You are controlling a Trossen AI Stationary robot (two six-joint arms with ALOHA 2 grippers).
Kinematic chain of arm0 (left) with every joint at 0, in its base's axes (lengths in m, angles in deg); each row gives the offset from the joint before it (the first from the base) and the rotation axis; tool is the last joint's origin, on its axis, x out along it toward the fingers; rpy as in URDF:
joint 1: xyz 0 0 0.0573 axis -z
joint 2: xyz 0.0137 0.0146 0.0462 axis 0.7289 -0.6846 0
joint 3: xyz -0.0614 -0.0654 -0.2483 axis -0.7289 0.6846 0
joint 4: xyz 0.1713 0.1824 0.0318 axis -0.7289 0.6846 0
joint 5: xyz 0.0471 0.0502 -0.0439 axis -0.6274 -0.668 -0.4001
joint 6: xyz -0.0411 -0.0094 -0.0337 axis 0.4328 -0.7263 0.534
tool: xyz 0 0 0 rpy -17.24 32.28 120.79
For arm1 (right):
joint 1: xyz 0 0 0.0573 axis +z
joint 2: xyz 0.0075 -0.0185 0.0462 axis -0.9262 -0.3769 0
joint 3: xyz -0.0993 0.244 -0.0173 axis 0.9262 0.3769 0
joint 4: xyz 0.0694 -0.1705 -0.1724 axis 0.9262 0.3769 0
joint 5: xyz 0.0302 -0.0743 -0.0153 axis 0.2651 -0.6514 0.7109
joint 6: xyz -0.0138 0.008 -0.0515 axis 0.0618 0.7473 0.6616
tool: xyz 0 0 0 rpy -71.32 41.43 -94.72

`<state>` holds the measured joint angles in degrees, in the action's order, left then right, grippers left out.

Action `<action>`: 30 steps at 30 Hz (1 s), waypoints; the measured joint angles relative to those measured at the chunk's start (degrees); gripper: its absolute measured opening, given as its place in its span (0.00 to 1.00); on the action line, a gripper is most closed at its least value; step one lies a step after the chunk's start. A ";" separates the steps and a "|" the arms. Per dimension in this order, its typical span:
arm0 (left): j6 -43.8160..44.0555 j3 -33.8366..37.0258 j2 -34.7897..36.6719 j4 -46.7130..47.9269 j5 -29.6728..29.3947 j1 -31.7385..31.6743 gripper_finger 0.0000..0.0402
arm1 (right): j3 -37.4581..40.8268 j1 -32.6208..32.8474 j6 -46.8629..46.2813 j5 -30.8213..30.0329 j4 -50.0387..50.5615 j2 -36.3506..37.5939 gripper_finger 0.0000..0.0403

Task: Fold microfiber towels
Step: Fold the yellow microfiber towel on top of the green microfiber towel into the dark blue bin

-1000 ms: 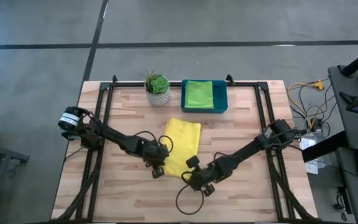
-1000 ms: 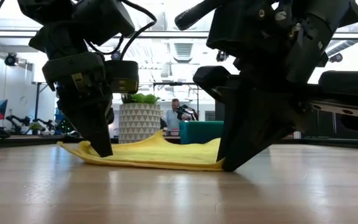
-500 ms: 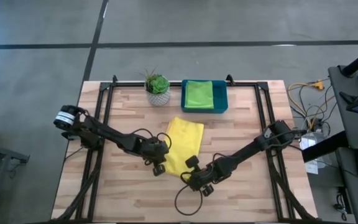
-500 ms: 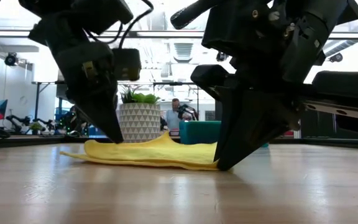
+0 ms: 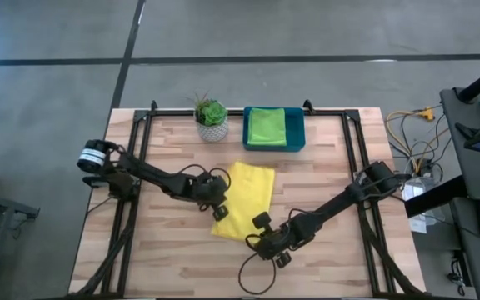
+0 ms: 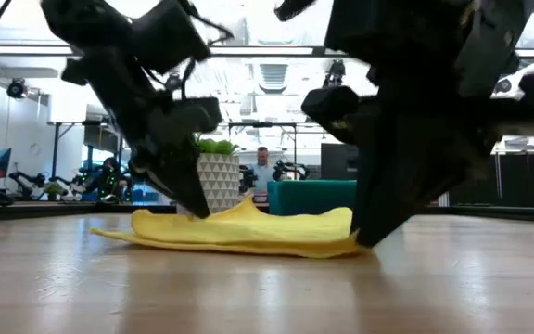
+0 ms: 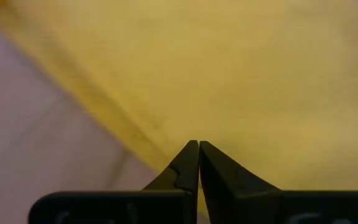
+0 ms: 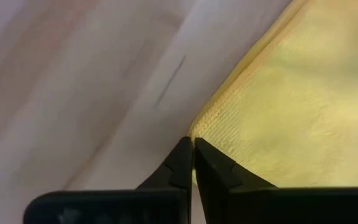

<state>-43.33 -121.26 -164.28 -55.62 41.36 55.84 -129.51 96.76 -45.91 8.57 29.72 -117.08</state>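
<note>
A yellow microfiber towel point(image 5: 246, 198) lies folded and slanted at mid-table, seen as a low mound in the low view point(image 6: 248, 232). My left gripper point(image 5: 221, 207) is shut at the towel's left edge point(image 7: 197, 144). My right gripper point(image 5: 257, 238) is shut at the towel's near corner point(image 8: 192, 140). A light green towel point(image 5: 266, 125) lies folded in the teal-blue tray point(image 5: 299, 143) at the far side. My left gripper is at the yellow towel just inside its left edge point(image 7: 166, 134), slanting down from the table's left. Whether that stretch lies free on the wood point(image 6: 179, 215) or is in the gripper's hold, and in how many layers, I cannot tell. My right gripper pinches the towel's near corner point(image 8: 209, 127) at the fingers' free ends, slanting down from the table's near right. The corner sits at or just above the tabletop point(image 6: 352, 246). The cloth beyond it lies slack.
A small potted plant point(image 5: 212, 117) stands left of the tray at the far edge. Black frame rails point(image 5: 140, 167) run along both sides of the wooden table. Bare wood lies near the front edge and to the right of the towel.
My left gripper has risen and gone toward the far edge. The towel has turned a little and now looks broader. My right gripper has stayed at the near corner, shifting slightly with it.
</note>
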 joint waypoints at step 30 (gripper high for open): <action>-1.88 -0.25 -2.68 -1.54 12.23 7.50 0.00 | 2.80 -8.98 -14.40 2.63 3.29 15.31 0.02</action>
<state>-45.21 -121.51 -166.96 -57.16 53.59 63.33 -126.71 87.78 -60.31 11.21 33.01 -101.77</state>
